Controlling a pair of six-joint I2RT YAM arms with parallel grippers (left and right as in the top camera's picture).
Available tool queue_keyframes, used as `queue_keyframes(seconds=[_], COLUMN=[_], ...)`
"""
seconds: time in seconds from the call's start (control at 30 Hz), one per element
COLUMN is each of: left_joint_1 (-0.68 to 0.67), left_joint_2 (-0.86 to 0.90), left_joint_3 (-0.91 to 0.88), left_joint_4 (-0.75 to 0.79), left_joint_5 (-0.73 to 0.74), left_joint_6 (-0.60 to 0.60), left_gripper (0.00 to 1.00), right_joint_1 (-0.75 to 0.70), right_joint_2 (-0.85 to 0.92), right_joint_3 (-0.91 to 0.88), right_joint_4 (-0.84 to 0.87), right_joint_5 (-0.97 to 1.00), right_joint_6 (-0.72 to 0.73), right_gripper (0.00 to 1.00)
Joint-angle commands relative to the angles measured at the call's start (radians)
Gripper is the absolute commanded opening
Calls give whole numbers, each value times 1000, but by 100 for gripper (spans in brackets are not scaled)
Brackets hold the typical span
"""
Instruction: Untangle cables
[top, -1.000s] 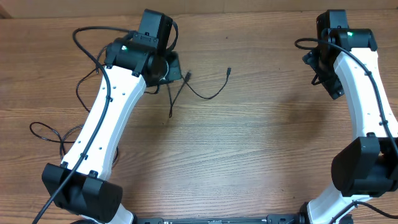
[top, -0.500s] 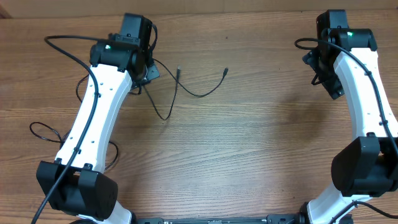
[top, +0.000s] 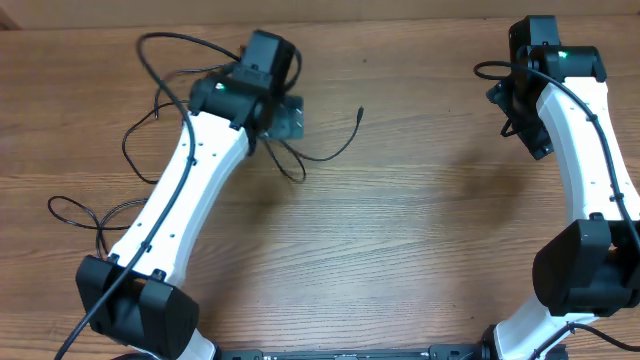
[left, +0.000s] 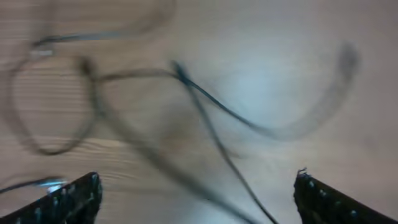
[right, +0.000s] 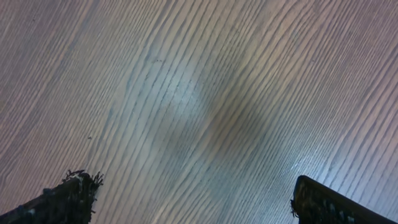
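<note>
Thin black cables (top: 335, 153) lie tangled on the wooden table under and beside my left gripper (top: 285, 117). One strand curves right to a small plug end (top: 360, 113); a loop (top: 292, 168) sits just below the gripper. In the left wrist view the cables (left: 205, 102) are blurred and crossing, and one strand runs down between the jaws of my left gripper (left: 198, 176), which is open and holds nothing. More thin cable loops (top: 72, 210) lie at the far left. My right gripper (right: 193, 180) is open over bare wood, far from the cables.
The right arm (top: 575, 130) stands along the right edge with its gripper (top: 517, 103) at the back right. A thicker black wire (top: 160, 50) arcs from the left arm (top: 190, 190). The table's far edge (top: 400, 18) runs along the top.
My left gripper swung left, then back to the right and now stands open. The cable loop and one plug end shifted with it; that end now lies under the gripper. The right arm stayed still.
</note>
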Motion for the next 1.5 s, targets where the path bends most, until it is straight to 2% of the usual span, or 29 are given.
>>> queue_keyframes(seconds=[0.0,0.07,0.13,0.17,0.3,0.57,0.83,0.93,0.97,1.0,1.07,1.1,1.13,1.23,1.37,1.47], left_joint_1=[102,159,205,224,284,312,314,324,330,334,349,358,368,413,501,570], left_joint_2=[8,8,8,8,21,173,348,394,408,419,439,445,445,439,412,372], left_joint_3=[-3,-3,-3,-3,-6,-6,-6,-6,-6,-6,-6,-6,-6,3,39,68], left_joint_4=[55,109,167,177,169,179,308,373,393,406,426,431,432,437,412,344], left_joint_5=[-123,-15,139,167,130,147,178,180,178,174,154,134,116,97,186,275], left_joint_6=[-243,-241,-126,-110,-247,-359,-565,-599,-598,-598,-598,-597,-594,-525,-361,-346], left_gripper=[99,99,100,100,100,99,100,100,95,84,33,11,4,4,4,4], right_joint_1=[-3,-3,-3,-3,-3,-3,-3,-3,-3,-3,-3,-3,-3,-3,-3,-3], right_joint_2=[-6,-6,-6,-6,-6,-6,-6,-6,-6,-6,-6,-6,-6,-6,-6,-6], right_joint_3=[23,23,23,23,23,23,23,23,23,23,23,23,23,23,23,23], right_joint_4=[3,3,3,3,3,3,3,3,3,3,4,3,4,3,3,3], right_joint_5=[14,14,14,14,14,14,14,14,14,14,14,14,14,14,14,14], right_joint_6=[12,12,12,12,12,12,12,12,12,12,12,12,12,12,12,12], right_gripper=[100,100,100,100,100,100,100,100,100,100,100,100,100,100,100,100])
